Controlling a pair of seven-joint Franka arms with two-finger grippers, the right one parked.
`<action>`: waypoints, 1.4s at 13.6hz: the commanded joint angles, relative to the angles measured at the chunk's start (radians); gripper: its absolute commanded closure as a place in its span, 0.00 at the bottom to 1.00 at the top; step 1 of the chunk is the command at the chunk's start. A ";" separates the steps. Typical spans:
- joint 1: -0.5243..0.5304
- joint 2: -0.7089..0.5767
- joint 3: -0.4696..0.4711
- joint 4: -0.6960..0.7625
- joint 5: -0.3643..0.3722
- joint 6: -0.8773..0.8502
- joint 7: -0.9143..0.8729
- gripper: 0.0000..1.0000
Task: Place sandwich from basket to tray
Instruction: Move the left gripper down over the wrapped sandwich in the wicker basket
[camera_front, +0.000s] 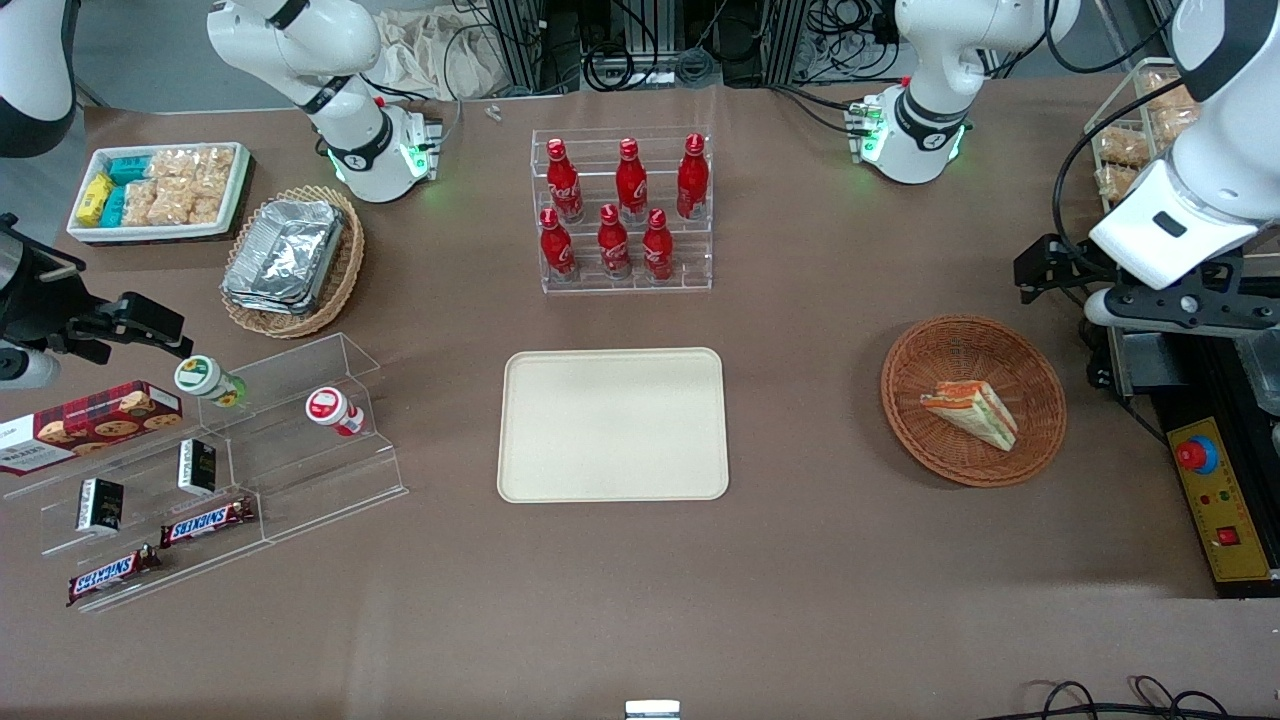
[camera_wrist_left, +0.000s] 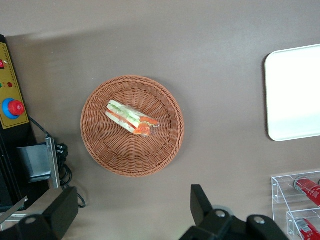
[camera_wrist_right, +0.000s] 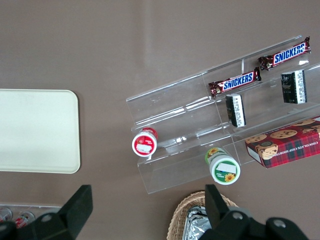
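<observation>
Six red bottles (camera_front: 620, 210) stand on a clear tiered rack (camera_front: 625, 272).

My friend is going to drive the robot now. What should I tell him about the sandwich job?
Gripper: open, holding nothing, hovering above the table beside the basket, not over it.
Sandwich: lying in the basket, toward the working arm's end of the table.
Tray: in the middle of the table, nearer the front camera than the rack of red bottles, with nothing on it.
Done: nothing yet; the sandwich has not been picked up.
Left: move over the basket, come down, grip the sandwich, lift it, carry it to the tray and let go.
</observation>
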 joint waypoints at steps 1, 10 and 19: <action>-0.008 -0.002 0.010 0.018 -0.019 -0.036 -0.001 0.00; 0.162 0.132 0.004 0.004 -0.095 -0.033 -0.217 0.00; 0.208 0.194 -0.016 -0.337 -0.094 0.358 -0.675 0.00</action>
